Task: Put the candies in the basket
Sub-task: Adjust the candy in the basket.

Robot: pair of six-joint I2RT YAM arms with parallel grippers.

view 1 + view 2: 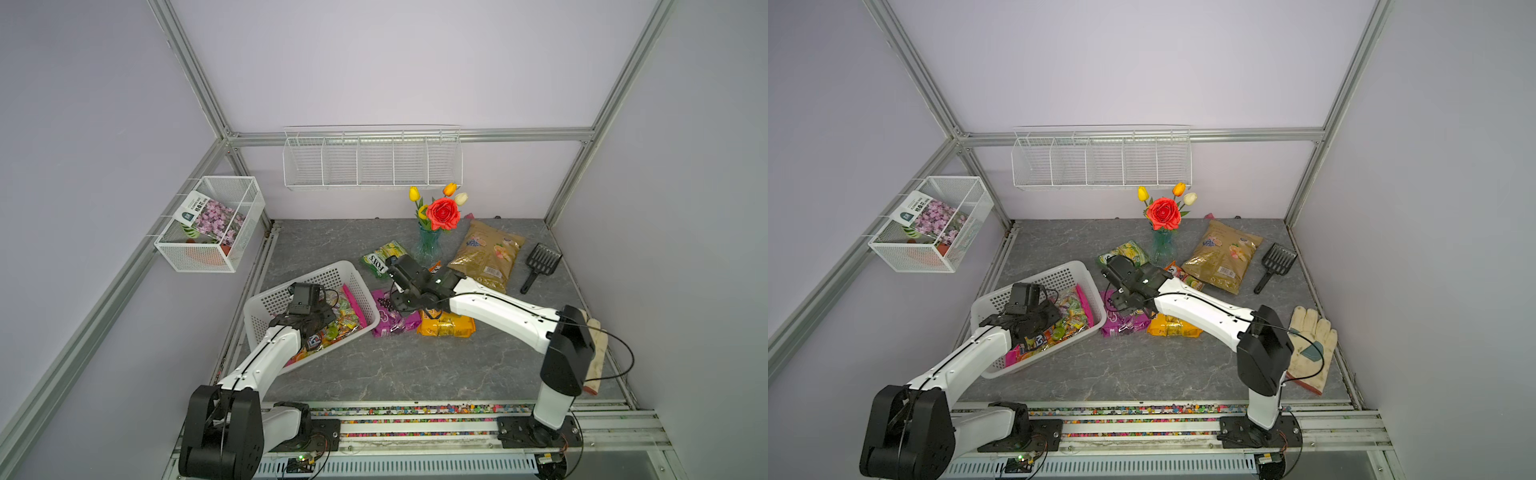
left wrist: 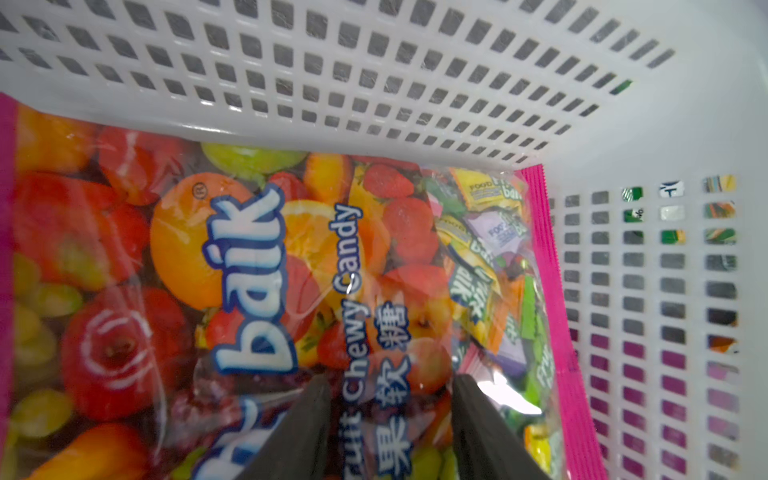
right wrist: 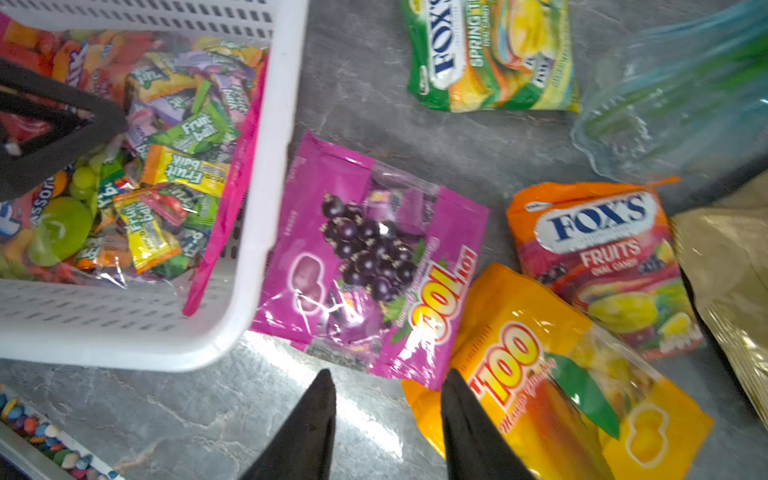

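Right fingers [image 3: 320,419]: dark and blurred, closest to the right wrist lens, standing apart with bare tabletop between them and nothing held.
Right gripper [image 3: 386,376]: open, hovering above the near edge of the purple grape bag [image 3: 365,262], just outside the basket [image 3: 270,174].
Left gripper [image 2: 390,380]: jaws parted inside the basket, low over the pink clear-windowed bag [image 2: 257,266]; whether the tips touch it cannot be told.
Basket contents: only the pink clear-windowed bag, lying flat on the floor of the basket and filling most of it.
Purple grape bag: on the table, against the outer wall of the basket on the side away from the left arm.
Orange mango bag [image 3: 552,395]: next beyond the purple one from the basket, overlapping its corner.
Orange FOX'S bag [image 3: 602,257]: further from the basket, touching the mango bag.
Green FOX'S bag [image 3: 490,54]: apart from the basket, near the vase [image 1: 428,245].
Gold fruit-printed bag [image 1: 486,255]: farthest from the basket, partly under the right arm.
Step in hand: one bag of six is in; the right arm looks set to pick the purple one.
Next move: likely lower, pinch the glossy edge firmly, lift clear of the mango bag, carry over the rim; the left arm should clear the basket first.
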